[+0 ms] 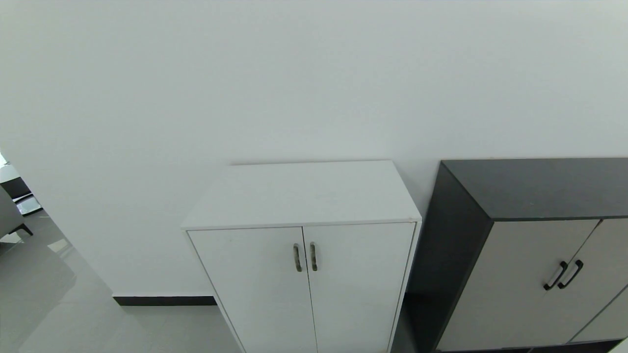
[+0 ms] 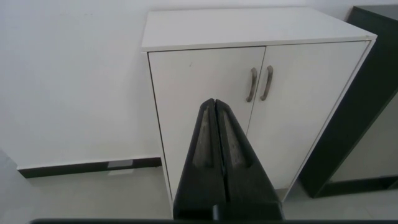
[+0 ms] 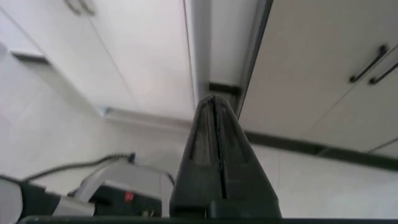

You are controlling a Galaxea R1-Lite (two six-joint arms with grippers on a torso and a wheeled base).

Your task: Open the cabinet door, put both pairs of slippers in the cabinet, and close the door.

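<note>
The white cabinet (image 1: 301,274) is shut. The left gripper (image 2: 215,107) and right gripper (image 3: 213,104) are each pinched tight together

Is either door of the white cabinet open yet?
No, the white cabinet has its left door and right door flush shut, handles side by side.

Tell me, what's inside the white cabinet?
Its inside is hidden. The white cabinet has both doors shut, with the two handles side by side at the middle. Only the door fronts and top show, so what it holds cannot be told.
</note>
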